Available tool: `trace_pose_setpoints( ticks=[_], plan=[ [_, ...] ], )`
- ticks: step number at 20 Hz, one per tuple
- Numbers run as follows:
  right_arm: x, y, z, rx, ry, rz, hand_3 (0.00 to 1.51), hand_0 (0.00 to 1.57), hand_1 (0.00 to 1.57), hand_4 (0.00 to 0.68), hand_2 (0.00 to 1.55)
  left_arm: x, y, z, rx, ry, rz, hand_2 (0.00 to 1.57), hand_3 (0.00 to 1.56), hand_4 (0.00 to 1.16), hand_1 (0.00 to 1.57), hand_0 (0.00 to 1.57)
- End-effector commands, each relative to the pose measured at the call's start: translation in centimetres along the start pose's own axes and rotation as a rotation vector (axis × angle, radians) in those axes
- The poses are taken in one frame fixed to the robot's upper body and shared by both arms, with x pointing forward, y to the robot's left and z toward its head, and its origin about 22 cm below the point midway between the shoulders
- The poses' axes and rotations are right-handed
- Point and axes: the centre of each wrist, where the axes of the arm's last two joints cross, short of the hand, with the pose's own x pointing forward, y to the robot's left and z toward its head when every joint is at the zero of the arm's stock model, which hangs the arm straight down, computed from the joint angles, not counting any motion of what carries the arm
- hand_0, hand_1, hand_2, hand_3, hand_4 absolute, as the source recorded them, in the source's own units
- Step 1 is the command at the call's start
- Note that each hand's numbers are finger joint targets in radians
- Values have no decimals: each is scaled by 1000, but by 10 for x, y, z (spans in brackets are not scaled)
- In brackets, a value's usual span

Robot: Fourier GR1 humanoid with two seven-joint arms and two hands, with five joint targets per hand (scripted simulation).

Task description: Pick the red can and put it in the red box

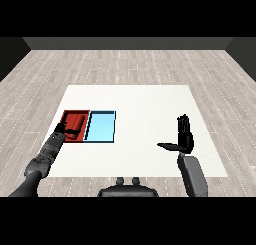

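Red can lies in red tray, left of centre — left hand beside it; right hand open, fingers straight.

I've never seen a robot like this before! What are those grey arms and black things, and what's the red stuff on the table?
You are looking out from the robot's head, down at a white table. The grey arms are its own, and each ends in a black hand. The right hand is open above the table, holding nothing. The left hand reaches into the red tray, beside a red can that lies inside it. Beside that tray sits a light blue tray with nothing in it.
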Motion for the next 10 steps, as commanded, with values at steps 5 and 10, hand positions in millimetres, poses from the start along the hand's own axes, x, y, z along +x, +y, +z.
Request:
trace_pose_setpoints(
  ticks=[5,10],
  plan=[
    [12,2,9,15,-39,-4,0,0,0,0,0,14,9,-1,186,-137,277,0,0,0,0,0],
    [8,4,-1,16,-37,-38,0,0,0,0,0,50,19,2,249,-533,672,0,0,0,0,0]
  ],
)
